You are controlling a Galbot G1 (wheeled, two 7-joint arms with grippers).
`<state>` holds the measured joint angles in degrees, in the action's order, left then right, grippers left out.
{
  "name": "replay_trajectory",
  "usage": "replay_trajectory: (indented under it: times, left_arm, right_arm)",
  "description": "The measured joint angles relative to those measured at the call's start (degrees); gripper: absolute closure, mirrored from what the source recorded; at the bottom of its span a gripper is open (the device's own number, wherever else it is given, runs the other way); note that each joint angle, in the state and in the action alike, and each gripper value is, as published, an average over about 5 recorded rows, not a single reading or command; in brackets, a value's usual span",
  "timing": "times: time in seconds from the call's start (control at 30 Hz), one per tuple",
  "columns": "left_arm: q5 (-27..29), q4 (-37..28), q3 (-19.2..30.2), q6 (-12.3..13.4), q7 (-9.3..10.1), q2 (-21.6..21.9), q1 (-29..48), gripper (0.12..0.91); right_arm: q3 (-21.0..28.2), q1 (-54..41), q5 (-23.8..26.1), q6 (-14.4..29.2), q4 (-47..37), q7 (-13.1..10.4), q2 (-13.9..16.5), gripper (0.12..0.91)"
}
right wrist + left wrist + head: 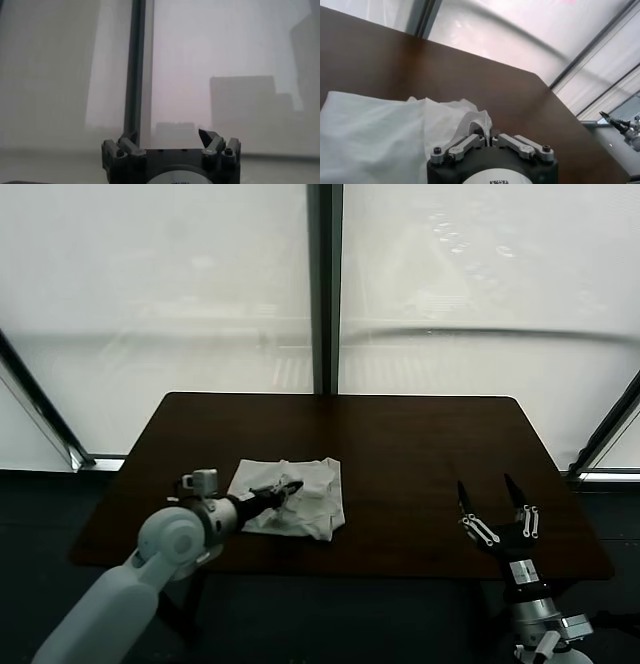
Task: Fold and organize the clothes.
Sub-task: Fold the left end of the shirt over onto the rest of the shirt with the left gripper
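Observation:
The clothes are one white T-shirt [298,499], folded into a small rumpled bundle left of the middle of the dark table [420,444]. My left gripper [289,486] lies over the bundle and is shut on a raised pinch of its fabric; in the left wrist view that fold of the T-shirt [470,120] rises into my left gripper [486,134]. No print shows on the cloth. My right gripper [492,492] stands open above the table's front right edge, fingers pointing up, holding nothing. In the right wrist view my right gripper [167,136] faces only the window.
A tall window with a dark central mullion [325,284] stands behind the table. The table's front edge [350,569] runs beneath both arms. Bare tabletop lies between the shirt and the right gripper.

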<state>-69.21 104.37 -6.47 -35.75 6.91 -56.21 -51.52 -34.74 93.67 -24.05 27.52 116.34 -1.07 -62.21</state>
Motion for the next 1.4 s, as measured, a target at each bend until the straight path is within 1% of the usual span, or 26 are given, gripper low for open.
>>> replay_trajectory:
  times: [0.13, 0.3, 0.43, 0.5, 0.53, 0.63, 0.67, 0.73, 0.77, 0.8, 0.87, 0.9, 0.97, 1.1, 1.27, 1.4]
  left_arm:
    - [0.83, -0.87, 0.71, 0.11, 0.02, -1.51, 0.41, 0.848]
    - [3.21, -1.89, 1.62, 0.45, 0.14, -3.16, 0.84, 0.848]
    - [4.49, -2.20, 2.59, 0.56, 0.67, -4.78, 0.85, 0.846]
    - [4.88, -2.14, 3.17, 0.58, 1.29, -5.65, 0.79, 0.810]
    - [5.01, -2.02, 3.50, 0.60, 1.67, -6.09, 0.76, 0.773]
    - [5.25, -1.46, 4.54, 0.72, 2.67, -7.21, 0.78, 0.607]
    - [5.39, -1.28, 4.90, 0.83, 2.89, -7.52, 0.84, 0.532]
    - [6.00, -1.11, 5.60, 1.22, 3.19, -8.06, 1.08, 0.419]
    - [6.39, -1.12, 5.91, 1.43, 3.29, -8.32, 1.22, 0.344]
    - [6.83, -1.22, 6.20, 1.65, 3.35, -8.58, 1.39, 0.288]
    - [7.59, -1.52, 6.63, 1.93, 3.39, -9.11, 1.73, 0.191]
    - [7.92, -1.68, 6.81, 2.04, 3.40, -9.35, 1.90, 0.161]
    - [8.46, -1.95, 7.17, 2.24, 3.41, -9.82, 2.30, 0.133]
    - [8.76, -2.24, 7.94, 2.38, 3.72, -10.65, 3.12, 0.124]
    - [8.65, -2.33, 8.40, 2.29, 4.81, -11.60, 3.70, 0.123]
    - [8.04, -1.56, 8.70, 2.07, 6.06, -11.79, 3.74, 0.123]
  right_arm:
    - [-0.05, -0.13, 0.05, -0.17, -0.16, -0.02, -0.16, 0.118]
    - [0.17, -0.39, 0.42, -0.52, -0.40, -0.04, -0.65, 0.118]
    - [0.46, -0.57, 0.72, -0.71, -0.63, -0.04, -0.78, 0.118]
    - [0.56, -0.76, 0.76, -0.79, -0.75, -0.04, -0.77, 0.118]
    - [0.61, -0.90, 0.76, -0.83, -0.81, -0.04, -0.76, 0.118]
    - [0.77, -1.30, 0.76, -0.93, -1.01, -0.04, -0.73, 0.118]
    - [0.84, -1.40, 0.77, -0.95, -1.08, -0.04, -0.74, 0.118]
    - [0.96, -1.52, 0.82, -0.96, -1.22, -0.04, -0.79, 0.118]
    - [1.03, -1.55, 0.87, -0.96, -1.28, -0.04, -0.82, 0.118]
    - [1.10, -1.57, 0.94, -0.96, -1.35, -0.04, -0.87, 0.118]
    - [1.27, -1.64, 1.10, -0.97, -1.53, -0.03, -0.96, 0.118]
    - [1.37, -1.72, 1.19, -0.97, -1.64, -0.02, -1.02, 0.118]
    - [1.63, -1.96, 1.35, -0.99, -1.88, 0.00, -1.14, 0.118]
    - [2.19, -2.54, 1.48, -1.13, -2.19, -0.01, -1.28, 0.118]
    - [2.84, -3.37, 1.55, -1.26, -2.56, -0.02, -1.32, 0.118]
    - [3.30, -3.85, 1.64, -1.32, -2.84, -0.07, -1.34, 0.118]
